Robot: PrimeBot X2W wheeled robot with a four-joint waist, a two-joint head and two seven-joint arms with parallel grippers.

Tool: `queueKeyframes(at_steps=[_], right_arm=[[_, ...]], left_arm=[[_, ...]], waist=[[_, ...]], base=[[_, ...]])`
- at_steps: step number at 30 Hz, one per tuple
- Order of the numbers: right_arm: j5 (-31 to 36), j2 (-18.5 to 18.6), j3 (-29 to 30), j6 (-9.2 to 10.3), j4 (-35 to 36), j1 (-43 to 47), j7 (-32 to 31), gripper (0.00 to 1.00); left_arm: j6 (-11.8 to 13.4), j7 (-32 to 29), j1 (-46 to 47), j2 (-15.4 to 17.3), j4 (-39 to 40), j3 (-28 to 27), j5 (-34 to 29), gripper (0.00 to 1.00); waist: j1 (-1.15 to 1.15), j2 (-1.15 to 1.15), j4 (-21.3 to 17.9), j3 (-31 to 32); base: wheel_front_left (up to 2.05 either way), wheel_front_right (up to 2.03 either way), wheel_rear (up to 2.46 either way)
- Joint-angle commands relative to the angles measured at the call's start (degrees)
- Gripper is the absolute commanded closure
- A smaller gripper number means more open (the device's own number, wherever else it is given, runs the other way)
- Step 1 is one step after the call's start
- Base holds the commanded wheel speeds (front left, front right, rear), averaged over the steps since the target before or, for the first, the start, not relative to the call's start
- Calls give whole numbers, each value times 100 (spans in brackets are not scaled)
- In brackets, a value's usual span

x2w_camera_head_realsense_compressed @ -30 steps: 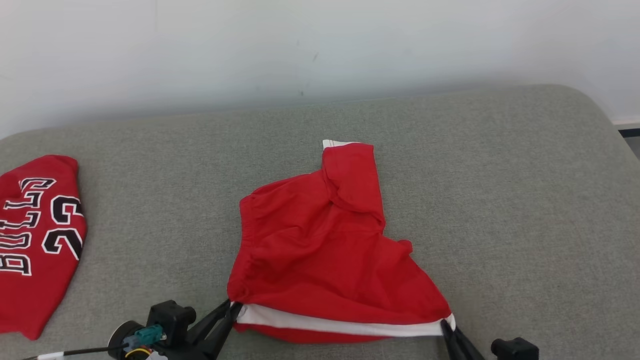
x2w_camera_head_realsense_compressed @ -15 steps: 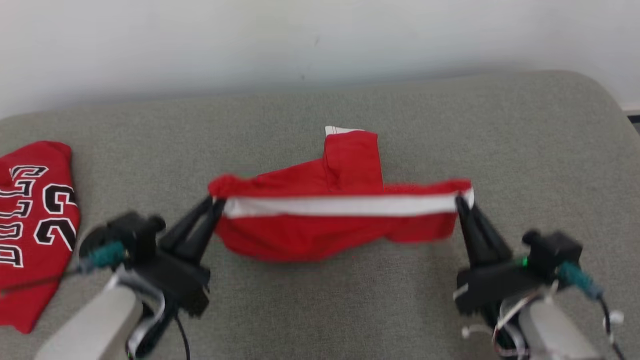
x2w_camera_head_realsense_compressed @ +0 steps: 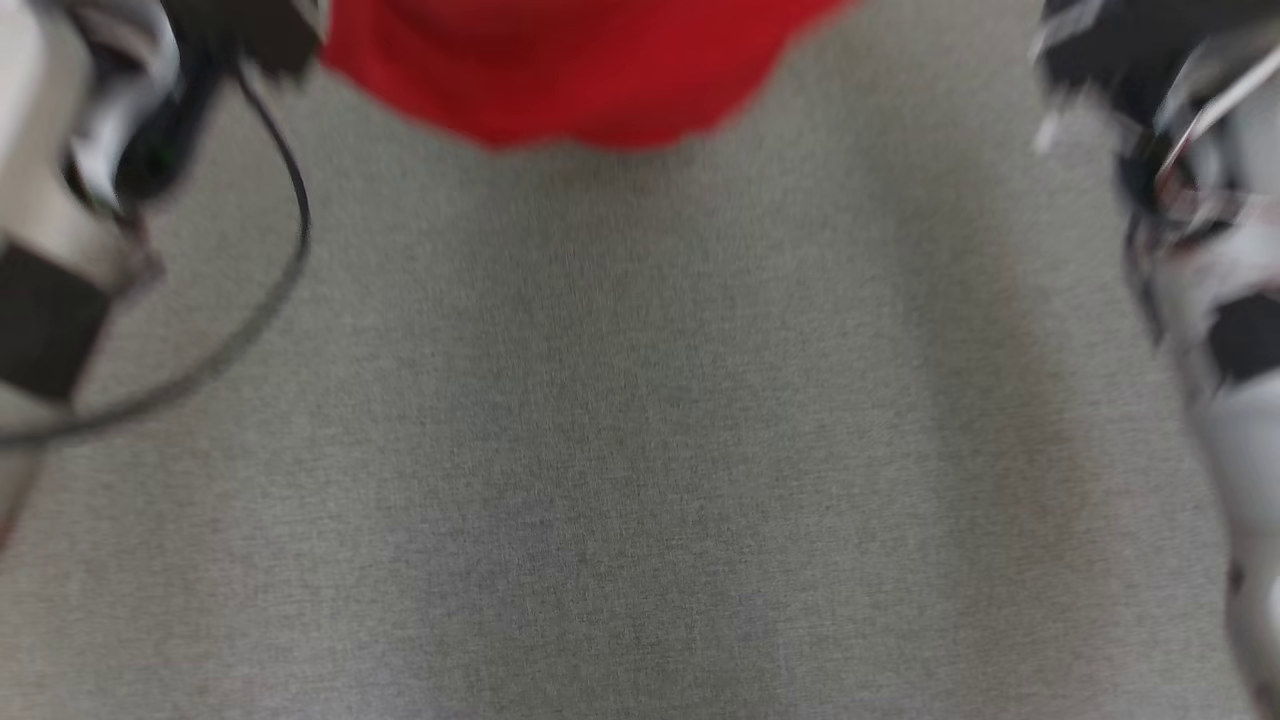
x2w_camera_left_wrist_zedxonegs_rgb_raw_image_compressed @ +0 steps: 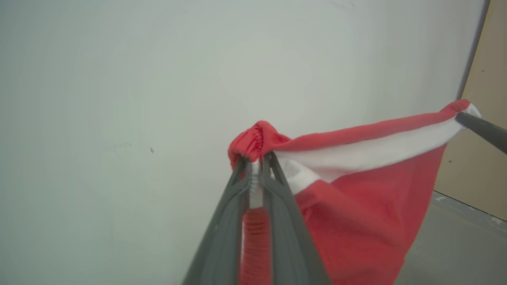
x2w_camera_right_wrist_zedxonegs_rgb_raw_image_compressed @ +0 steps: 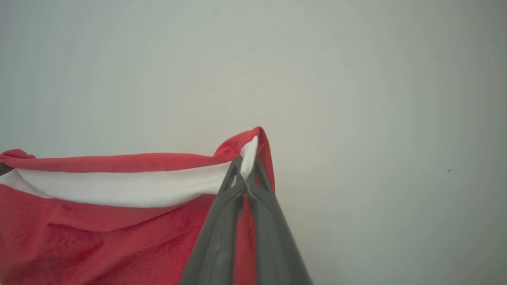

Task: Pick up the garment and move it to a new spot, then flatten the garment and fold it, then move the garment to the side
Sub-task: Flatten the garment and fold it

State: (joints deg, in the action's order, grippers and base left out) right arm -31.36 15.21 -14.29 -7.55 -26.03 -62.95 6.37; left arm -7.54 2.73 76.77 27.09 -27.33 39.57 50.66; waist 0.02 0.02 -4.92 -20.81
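The garment (x2w_camera_left_wrist_zedxonegs_rgb_raw_image_compressed: 356, 190) is a pair of red shorts with a white side stripe, hanging in the air stretched between both grippers. In the left wrist view my left gripper (x2w_camera_left_wrist_zedxonegs_rgb_raw_image_compressed: 255, 162) is shut on its gathered waistband corner, and the other arm's finger holds the far corner at the right. In the right wrist view my right gripper (x2w_camera_right_wrist_zedxonegs_rgb_raw_image_compressed: 245, 164) is shut on the red and white corner of the garment (x2w_camera_right_wrist_zedxonegs_rgb_raw_image_compressed: 99, 221). In the blurred head view the garment's lower edge (x2w_camera_head_realsense_compressed: 580, 70) hangs at the top, above the grey surface (x2w_camera_head_realsense_compressed: 620, 450).
Blurred forearms stand at the head view's left (x2w_camera_head_realsense_compressed: 60, 200) and right (x2w_camera_head_realsense_compressed: 1200, 250) edges, with a dark cable (x2w_camera_head_realsense_compressed: 270, 290) looping from the left one. A pale wall (x2w_camera_left_wrist_zedxonegs_rgb_raw_image_compressed: 119, 99) fills the background of both wrist views, with a tan panel (x2w_camera_left_wrist_zedxonegs_rgb_raw_image_compressed: 483, 130) at the left wrist view's right edge.
Both grippers have lifted the garment off the grey surface, stretched between them. The head camera has shifted, so the second red jersey has left the view.
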Motion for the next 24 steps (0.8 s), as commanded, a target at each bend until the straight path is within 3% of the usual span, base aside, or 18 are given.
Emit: queueKeyframes(at_steps=[1,8,14,18,24], right_arm=[[-55,51,-18,13,-155,-560,-85,100],[-98,104,56,13,-1033,-2539,-196,100],[-25,102,55,13,-1652,-3531,-114,100],[12,74,-25,13,-2046,-3969,57,100],[-92,56,-332,13,-2331,-3920,412,100]], left_arm=[[12,-43,488,-68,-175,33,-34,100],[13,7,2144,-285,-953,80,-30,100],[13,157,3011,-433,-1393,169,-21,100],[13,335,3394,-532,-1667,279,93,100],[13,641,3192,-534,-1802,618,316,100]], waist=[[-2,-2,18,-760],[-2,-2,-9,-1300],[-2,-2,-47,-1604],[-2,-2,-65,-1783],[-2,-2,-124,-1913]], base=[[0,0,0],[0,0,0],[0,0,0],[0,0,0],[0,0,0]])
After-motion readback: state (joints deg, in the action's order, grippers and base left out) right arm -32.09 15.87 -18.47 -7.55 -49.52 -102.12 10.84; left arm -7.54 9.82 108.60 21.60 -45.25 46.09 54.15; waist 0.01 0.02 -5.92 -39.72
